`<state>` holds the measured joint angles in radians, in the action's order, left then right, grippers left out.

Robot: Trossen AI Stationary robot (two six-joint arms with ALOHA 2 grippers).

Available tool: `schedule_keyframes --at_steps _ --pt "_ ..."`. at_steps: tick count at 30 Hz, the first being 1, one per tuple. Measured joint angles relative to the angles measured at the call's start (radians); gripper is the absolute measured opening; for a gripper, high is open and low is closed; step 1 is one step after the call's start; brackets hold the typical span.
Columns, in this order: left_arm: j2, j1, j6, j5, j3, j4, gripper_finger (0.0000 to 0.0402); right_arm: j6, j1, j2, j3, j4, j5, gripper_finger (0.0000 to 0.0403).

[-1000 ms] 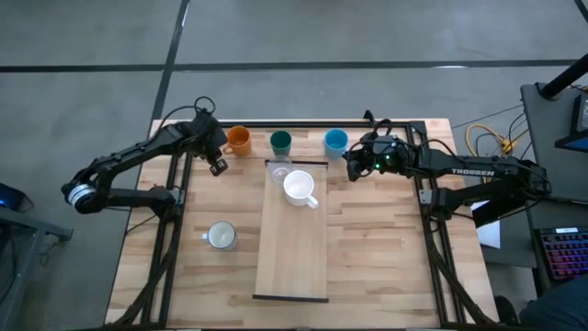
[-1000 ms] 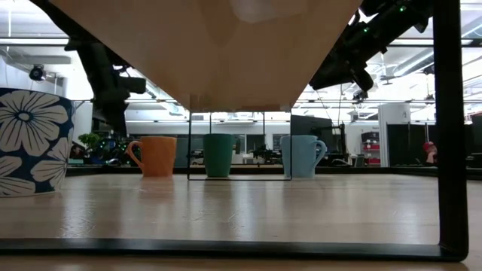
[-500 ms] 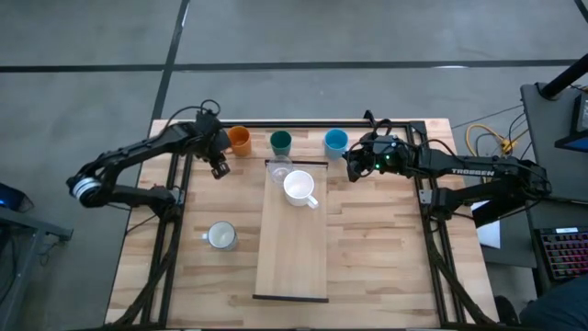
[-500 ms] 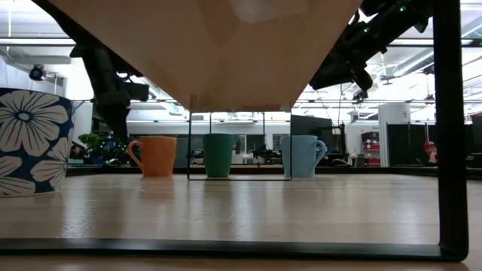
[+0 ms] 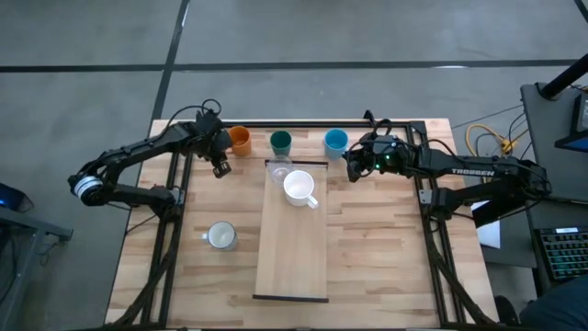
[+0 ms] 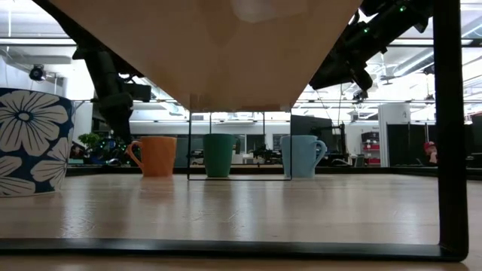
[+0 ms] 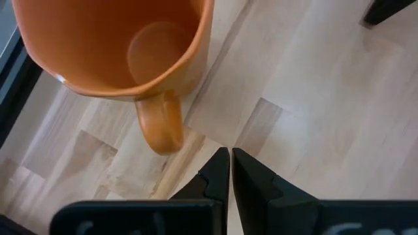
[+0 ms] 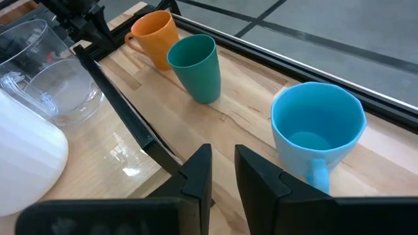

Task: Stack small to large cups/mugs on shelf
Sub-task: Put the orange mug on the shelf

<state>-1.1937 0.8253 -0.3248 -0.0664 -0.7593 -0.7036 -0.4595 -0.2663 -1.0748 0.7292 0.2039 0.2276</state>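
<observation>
1. Since the table (image 5: pixel 377 267) carries everything, start there: it is a planked wooden top in a dark frame, and the shelf (image 5: pixel 291 248) lies lengthwise down its middle, a pale smooth board with a dark strip at each short end.
2. Beyond the table, the low view shows a large open room with ceiling lights and a tall dark post at the right; the floor seen from above is grey concrete.
3. At the shelf's far end stand the white mug (image 5: pixel 299 188) and, just behind it, the clear glass (image 5: pixel 278 168); the other four are not yet on the shelf.
4. Along the table's far edge sit the orange mug (image 5: pixel 239 140), the green cup (image 5: pixel 280 142) and the blue mug (image 5: pixel 335 141), spaced apart in a row; the flowered mug (image 5: pixel 220 236) stands alone near the left edge.
5. The left gripper (image 5: pixel 220 168) hangs just beside the orange mug, on its handle side, fingers pressed together and holding nothing. It looks set to take this mug, so it should spread the fingers first, then close over the rim or handle squarely, lifting straight up so the mug does not tip into the green cup.
6. The right gripper (image 8: pixel 222 171) hovers near the blue mug with its fingers a little apart, empty, waiting.
</observation>
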Motion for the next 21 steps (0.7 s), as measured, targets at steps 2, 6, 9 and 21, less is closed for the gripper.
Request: schedule_keyframes --at_steps 2,6,9,21 --pt "-0.003 0.000 0.001 0.010 0.000 0.005 0.0004 0.000 0.000 0.000 0.000 0.000 0.000 0.0061" --pt "-0.004 0.000 -0.005 0.102 0.000 0.033 0.0004 0.000 0.000 0.000 0.000 0.000 0.000 0.0061" --pt "-0.003 0.000 -0.004 0.184 0.000 0.035 0.0004 0.000 0.000 0.000 0.000 0.000 0.000 0.0061" --pt "-0.001 0.000 0.010 0.237 0.000 0.039 0.0004 -0.003 0.000 0.000 0.000 0.000 -0.001 0.0061"
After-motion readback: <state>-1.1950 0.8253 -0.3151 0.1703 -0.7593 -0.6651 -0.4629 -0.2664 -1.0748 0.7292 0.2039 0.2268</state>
